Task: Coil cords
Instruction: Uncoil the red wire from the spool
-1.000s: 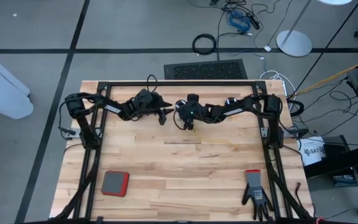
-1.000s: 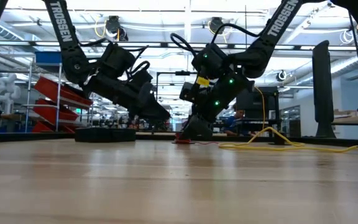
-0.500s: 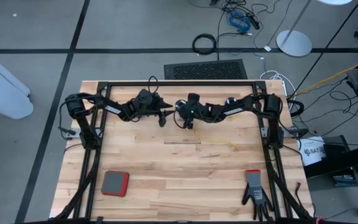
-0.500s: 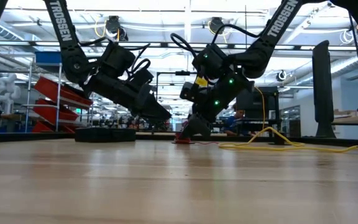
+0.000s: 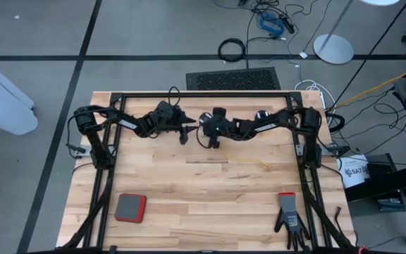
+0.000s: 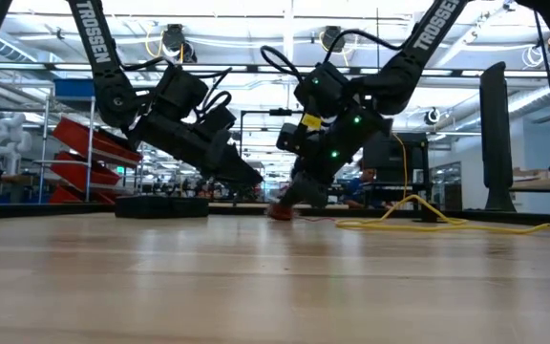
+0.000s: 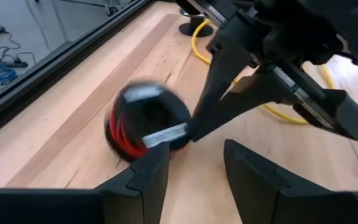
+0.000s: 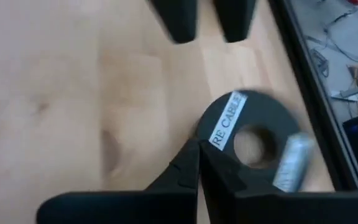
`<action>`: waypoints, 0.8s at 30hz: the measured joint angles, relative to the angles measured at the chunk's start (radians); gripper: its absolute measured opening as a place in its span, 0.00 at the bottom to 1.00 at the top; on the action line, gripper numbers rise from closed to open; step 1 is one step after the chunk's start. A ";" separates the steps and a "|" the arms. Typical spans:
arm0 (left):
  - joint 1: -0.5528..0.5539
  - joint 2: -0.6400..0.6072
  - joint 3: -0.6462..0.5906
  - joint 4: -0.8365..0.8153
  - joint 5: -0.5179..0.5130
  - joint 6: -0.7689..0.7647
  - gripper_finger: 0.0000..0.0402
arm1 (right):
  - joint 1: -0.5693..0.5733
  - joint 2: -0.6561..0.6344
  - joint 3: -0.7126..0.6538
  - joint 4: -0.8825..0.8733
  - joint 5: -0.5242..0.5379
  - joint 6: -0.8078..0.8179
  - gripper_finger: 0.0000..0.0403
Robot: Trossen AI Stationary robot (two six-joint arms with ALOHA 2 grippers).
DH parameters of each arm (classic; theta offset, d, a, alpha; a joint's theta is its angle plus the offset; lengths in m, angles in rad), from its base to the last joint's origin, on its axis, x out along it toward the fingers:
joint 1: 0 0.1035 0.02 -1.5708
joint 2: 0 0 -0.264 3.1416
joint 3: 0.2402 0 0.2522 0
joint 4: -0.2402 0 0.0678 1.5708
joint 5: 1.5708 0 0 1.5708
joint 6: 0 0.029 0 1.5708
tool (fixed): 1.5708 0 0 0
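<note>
The reel (image 8: 253, 134) with the red cord (image 7: 124, 138) wound on it is lying near the back middle of the table (image 5: 210, 197), and the step in hand is judged to be getting a grip on it so that winding can be carried on. The right gripper (image 8: 197, 152) is pressed together at the reel's edge, touching it; whether any cord is pinched between the tips cannot be told. A firmer hold is best sought before any lift, since the reel looks free to roll or slide. The left gripper (image 7: 194, 165) is held apart just beside the reel, on its other side, ready to steady it. The yellow cord (image 6: 428, 222) is left loose on the table in front of the right arm.
</note>
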 joint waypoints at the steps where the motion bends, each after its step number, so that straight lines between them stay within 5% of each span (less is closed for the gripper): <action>1: 0.000 0.000 0.000 0.001 0.001 0.000 0.40 | 0.008 -0.008 -0.003 -0.031 0.009 -0.002 0.00; 16: 0.000 0.000 0.000 0.001 0.000 0.027 0.40 | 0.053 -0.203 -0.003 -0.198 0.094 0.041 0.00; 24: -0.006 0.000 0.000 0.001 -0.040 -0.115 0.40 | 0.043 -0.264 -0.003 -0.248 -0.036 0.169 0.01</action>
